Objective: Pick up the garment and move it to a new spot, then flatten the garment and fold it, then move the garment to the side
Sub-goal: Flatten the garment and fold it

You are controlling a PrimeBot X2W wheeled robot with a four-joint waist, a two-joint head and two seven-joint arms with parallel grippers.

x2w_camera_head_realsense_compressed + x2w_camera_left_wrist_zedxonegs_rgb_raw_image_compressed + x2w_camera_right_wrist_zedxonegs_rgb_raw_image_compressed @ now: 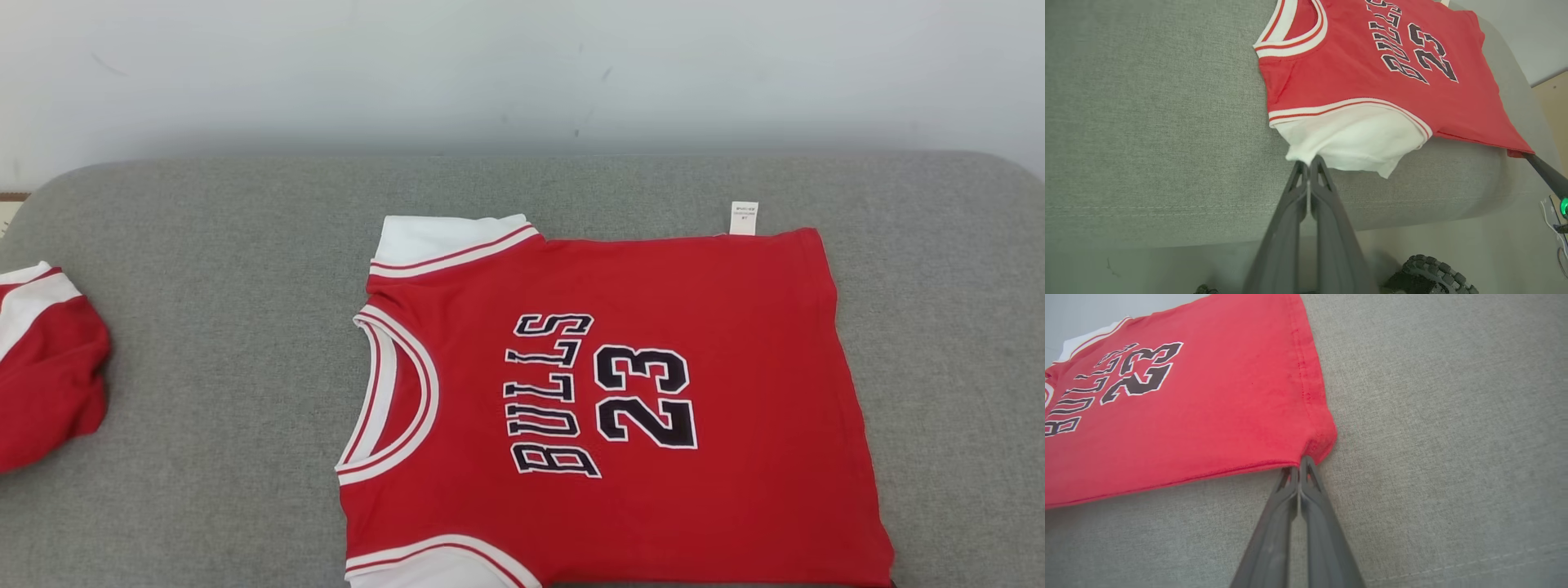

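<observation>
The garment (620,392) is a red jersey with white sleeves and a black "BULLS 23" print. It lies spread flat on the grey cushion (204,327), neck to the left and hem to the right. In the left wrist view my left gripper (1309,163) is shut on the edge of the near white sleeve (1355,139), which is lifted a little above the cushion. My right gripper (1299,463) is shut on the near hem corner of the garment (1208,416), where the cloth bunches a little. One of its dark fingers (1547,175) also shows at that corner in the left wrist view.
A second red and white garment (49,367) lies crumpled at the cushion's left edge. A pale wall (522,65) rises behind the cushion. Bare grey cushion lies on both sides of the jersey. Below the front edge are the floor and a black tyre (1429,273).
</observation>
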